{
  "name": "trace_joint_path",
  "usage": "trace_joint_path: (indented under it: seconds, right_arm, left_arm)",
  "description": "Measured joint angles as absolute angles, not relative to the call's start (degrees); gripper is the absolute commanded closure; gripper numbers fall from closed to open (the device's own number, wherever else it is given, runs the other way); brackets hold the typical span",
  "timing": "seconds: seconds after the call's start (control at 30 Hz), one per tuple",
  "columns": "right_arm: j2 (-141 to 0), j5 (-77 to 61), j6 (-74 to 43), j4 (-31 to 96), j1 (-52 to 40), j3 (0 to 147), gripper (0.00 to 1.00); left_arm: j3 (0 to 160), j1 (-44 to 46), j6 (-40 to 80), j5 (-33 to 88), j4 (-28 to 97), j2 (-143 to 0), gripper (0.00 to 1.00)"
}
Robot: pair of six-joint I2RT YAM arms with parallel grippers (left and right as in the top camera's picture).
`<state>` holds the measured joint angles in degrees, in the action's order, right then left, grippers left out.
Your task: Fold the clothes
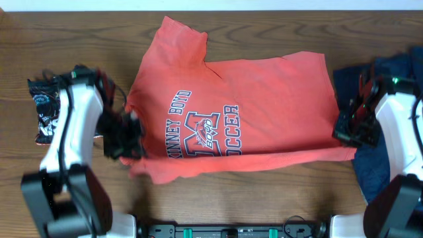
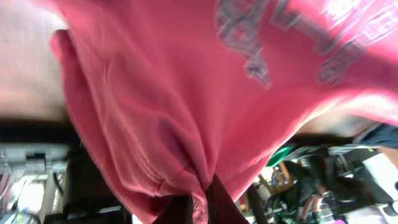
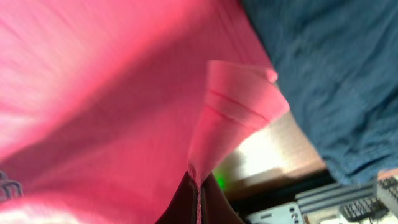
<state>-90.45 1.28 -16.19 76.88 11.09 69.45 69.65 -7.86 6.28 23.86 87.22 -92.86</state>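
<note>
Two claws pinch the coral-red T-shirt [image 1: 271, 99], which lies lettering-up across the middle of the counter [image 1: 264, 33]. The left claw [image 1: 125, 137] is clamped on cloth at the shirt's left edge, and the right claw [image 1: 345, 129] on its right edge. At the counter's left end lies the black printed shirt [image 1: 43, 109], while the navy-blue garment [image 1: 370, 178] at the right end touches the T-shirt's edge.

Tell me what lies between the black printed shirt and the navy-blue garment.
The coral-red T-shirt, lettering up, spans nearly that whole stretch; the overhead view shows it.
</note>
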Motion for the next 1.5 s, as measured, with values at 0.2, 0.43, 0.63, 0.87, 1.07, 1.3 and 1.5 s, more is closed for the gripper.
trace_joint_path:
  seconds: [0.2,0.43,0.63,0.87,1.07,1.3,1.5]
  right_arm:
    - [-79.7,1.32,-18.37,76.29,11.25,65.28,0.99]
    - [-74.96,1.28,-18.87,63.9,11.25,65.25,0.99]
    - [-81.87,0.99,-18.87,55.46,11.25,65.1,0.99]
    - [-91.2,-0.4,-18.24,43.35,11.22,65.01,0.99]
    - [-97.58,-4.08,-16.73,35.2,11.25,64.99,0.99]
    - [-102.63,-8.19,-14.57,31.38,11.25,64.99,0.99]
    - [-103.57,-9.89,-13.3,28.47,10.85,64.97,0.96]
  left_arm:
    - [60.97,-7.86,8.43,22.17,87.35,-77.65,0.94]
    - [60.93,-7.86,12.05,22.09,74.08,-69.43,0.94]
    - [60.88,-7.86,19.07,22.06,58.24,-73.38,0.94]
    - [60.86,-7.81,22.7,23.35,44.82,-84.23,0.94]
    - [60.82,-7.81,23.38,23.77,39.16,-92.51,0.94]
    - [60.82,-7.81,24.01,23.81,36.97,-95.39,0.94]
    - [60.82,-7.81,24.23,23.81,36.14,-95.42,0.94]
